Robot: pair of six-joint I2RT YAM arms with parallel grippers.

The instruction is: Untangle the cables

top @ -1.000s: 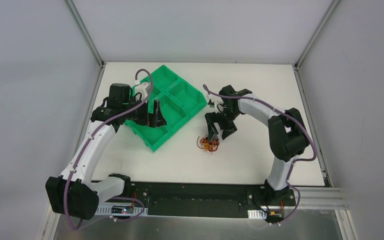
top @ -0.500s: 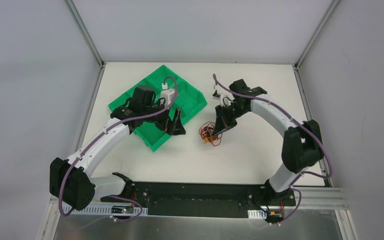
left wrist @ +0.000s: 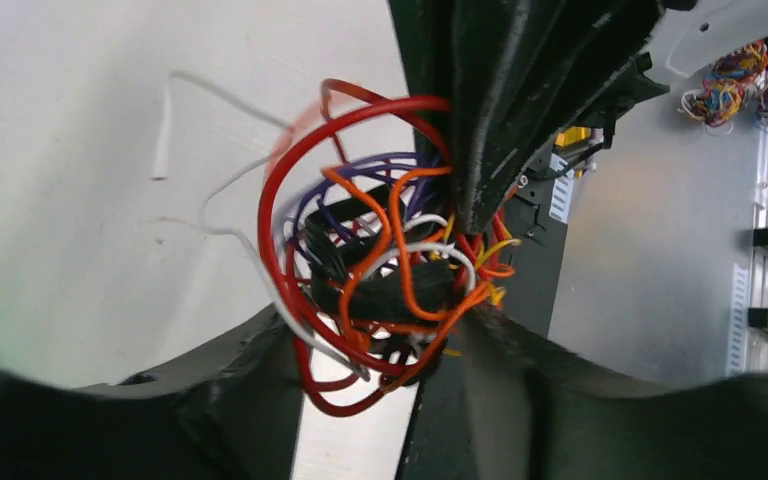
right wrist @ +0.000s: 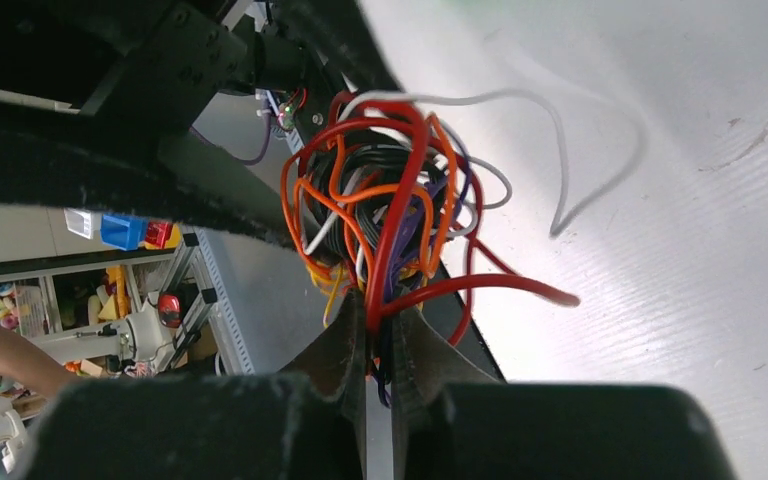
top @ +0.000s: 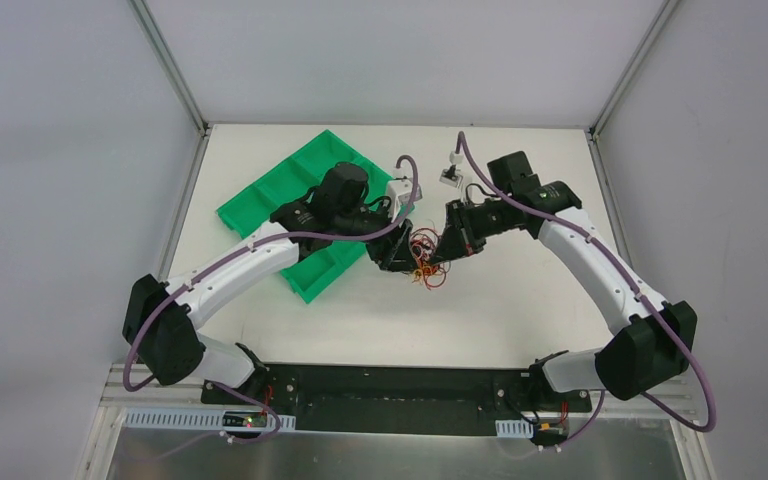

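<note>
I'm at the start of the pull-apart: the cables [top: 424,257] sit as one tangle just right of the tray [top: 270,190], between both claws. The right claw [right wrist: 380,335] is pinched tight on a few strands, a red one among them. The left claw [left wrist: 385,345] straddles the other side of the tangle with its jaws still apart (I cannot tell whether they press on it yet). Next I judge the left has to close on strands other than those the right holds, then the arms should draw apart slowly so the loops slip instead of knotting tighter. A second ago the left claw hung wide over the tray, and the right, then open, stood over the tangle lying on the desk [top: 520,320] further from the tray.
</note>
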